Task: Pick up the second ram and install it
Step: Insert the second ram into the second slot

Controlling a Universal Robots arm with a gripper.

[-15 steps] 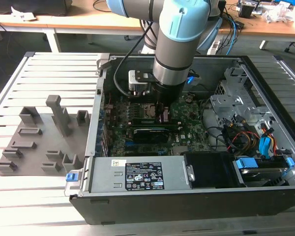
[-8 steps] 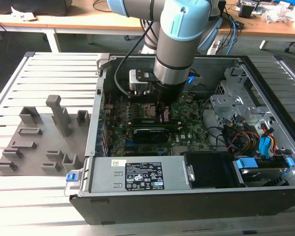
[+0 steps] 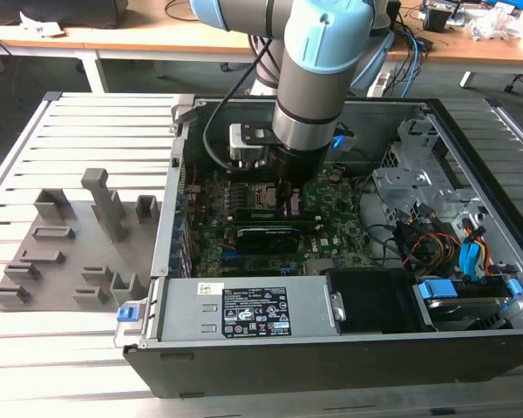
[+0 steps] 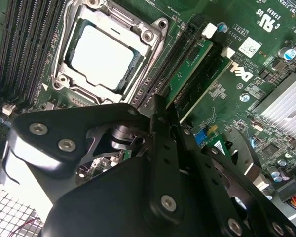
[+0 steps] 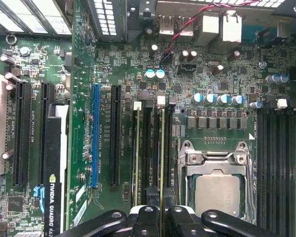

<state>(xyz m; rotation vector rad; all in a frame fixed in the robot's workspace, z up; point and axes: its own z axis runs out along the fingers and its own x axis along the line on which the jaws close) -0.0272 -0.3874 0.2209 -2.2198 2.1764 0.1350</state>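
One gripper point(image 5: 162, 215) pinches the second ram point(image 5: 161, 153) edge-on over its slot beside the CPU socket point(image 5: 218, 185), first stick point(image 5: 136, 158) already seated alongside; risk: slight tilt jams an end against the latch

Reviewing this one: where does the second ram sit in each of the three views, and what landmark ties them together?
First wrist view: the second ram is a thin edge-on strip between the fingers of the pincer, beside the CPU socket.
Second wrist view: a green stick ahead of the pincer.
Exterior view: cannot be told apart under the arm.
Shared landmark: the CPU socket.
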